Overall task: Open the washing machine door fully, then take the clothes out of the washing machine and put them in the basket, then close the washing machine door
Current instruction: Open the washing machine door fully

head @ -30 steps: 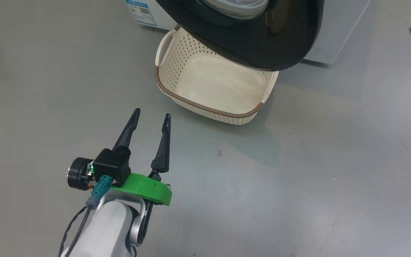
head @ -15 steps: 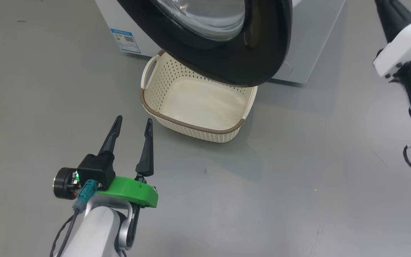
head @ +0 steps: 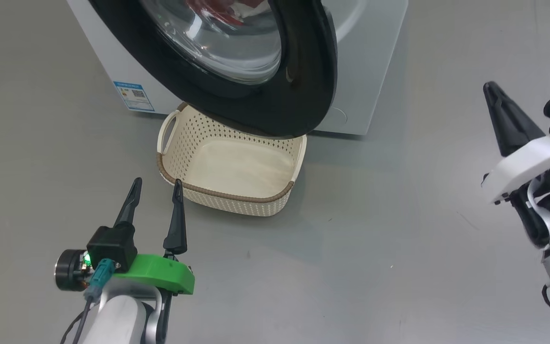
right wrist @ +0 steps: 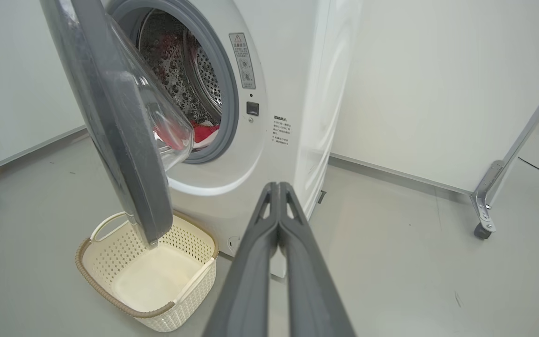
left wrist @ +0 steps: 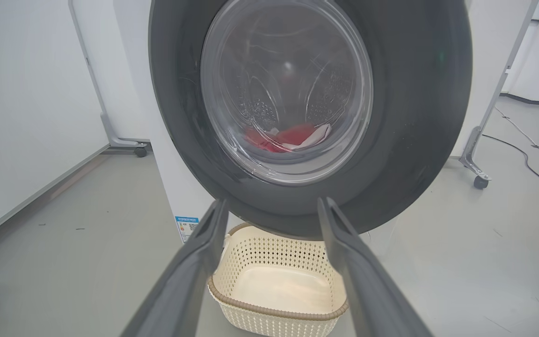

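Pilot: Since a second ago it is my head camera that has swung, not the things. More of the washing machine (head: 365, 57) now shows at the top of that view, the basket (head: 237, 206) sits further left and lower in it, and the right gripper (head: 491, 88) has come in at the right edge.

Desk: How do the claws stand?

Pilot: My left gripper (head: 157, 184) hangs over the grey floor (head: 351, 248) at the lower left. Its fingers are spread wide with nothing between them, and the tips are near the basket's front left corner. My right gripper has its two fingers pressed flat together on nothing, well apart from the machine's right side.

Desk: And the door?

Pilot: I see the washing machine door (head: 303, 86) partway open. It is swung out so that its black rim overhangs the back of the basket. From my right wrist there is a clear gap between the door glass and the grey seal ring (right wrist: 232, 93).

Desk: Where are the clothes?

Pilot: The clothes (left wrist: 293, 136) are red with a bit of white and lie low in the drum (right wrist: 204, 70). I see them through the glass from my left wrist and through the gap from my right. The basket stands on the floor right at the machine's front, under the door, its cream bottom in plain sight.
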`<state>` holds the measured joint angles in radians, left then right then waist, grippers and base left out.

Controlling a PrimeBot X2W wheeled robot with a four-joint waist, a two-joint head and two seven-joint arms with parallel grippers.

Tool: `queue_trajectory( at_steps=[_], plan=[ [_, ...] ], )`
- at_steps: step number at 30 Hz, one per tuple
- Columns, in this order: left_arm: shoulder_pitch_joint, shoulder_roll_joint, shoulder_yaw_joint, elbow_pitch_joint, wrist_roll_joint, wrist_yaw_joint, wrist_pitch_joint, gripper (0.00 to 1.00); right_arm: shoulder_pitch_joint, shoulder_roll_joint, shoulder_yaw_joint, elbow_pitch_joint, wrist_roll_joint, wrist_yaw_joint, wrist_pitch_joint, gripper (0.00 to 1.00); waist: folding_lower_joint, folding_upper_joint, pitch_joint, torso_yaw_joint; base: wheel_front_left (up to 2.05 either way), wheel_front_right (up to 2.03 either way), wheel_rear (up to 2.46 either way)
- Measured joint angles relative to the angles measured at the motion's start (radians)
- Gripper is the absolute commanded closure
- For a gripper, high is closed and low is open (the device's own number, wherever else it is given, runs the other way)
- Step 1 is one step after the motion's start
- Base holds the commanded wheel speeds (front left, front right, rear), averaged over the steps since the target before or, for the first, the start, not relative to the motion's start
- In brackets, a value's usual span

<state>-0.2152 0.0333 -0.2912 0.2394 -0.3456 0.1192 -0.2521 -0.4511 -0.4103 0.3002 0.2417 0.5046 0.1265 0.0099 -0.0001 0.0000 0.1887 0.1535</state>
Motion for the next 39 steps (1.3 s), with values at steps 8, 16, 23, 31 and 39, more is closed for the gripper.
queue_trajectory(
  at_steps=[8, 16, 23, 31, 39],
  plan=[
    [0.029, 0.002, 0.022, 0.000, 0.012, 0.000, 0.000, 0.00, 0.132, 0.052, -0.034, 0.009, -0.008, -0.100, -0.102, 0.84, 0.0000, 0.0000, -0.038, -0.041, 0.00, 0.00, 0.00],
    [0.038, 0.003, 0.024, 0.001, 0.020, -0.011, 0.000, 0.00, 0.217, 0.099, -0.073, 0.010, -0.005, -0.160, -0.195, 0.00, 0.0000, 0.0000, -0.057, -0.062, 0.00, 0.00, 0.00],
    [0.054, 0.003, 0.033, 0.002, 0.022, -0.017, 0.000, 0.00, 0.247, 0.117, -0.083, 0.002, -0.005, -0.182, -0.235, 0.00, 0.0000, 0.0000, -0.062, -0.070, 0.00, 0.00, 0.00],
    [0.058, 0.003, 0.035, 0.006, 0.031, -0.029, 0.000, 0.00, 0.271, 0.121, -0.091, -0.009, -0.007, -0.191, -0.237, 0.00, 0.0000, 0.0000, -0.066, -0.077, 0.00, 0.00, 0.00],
    [0.064, 0.003, 0.043, 0.008, 0.032, -0.037, 0.000, 0.00, 0.288, 0.127, -0.090, -0.016, -0.014, -0.191, -0.245, 0.00, 0.0000, 0.0000, -0.071, -0.078, 0.00, 0.00, 0.00]
  ],
)
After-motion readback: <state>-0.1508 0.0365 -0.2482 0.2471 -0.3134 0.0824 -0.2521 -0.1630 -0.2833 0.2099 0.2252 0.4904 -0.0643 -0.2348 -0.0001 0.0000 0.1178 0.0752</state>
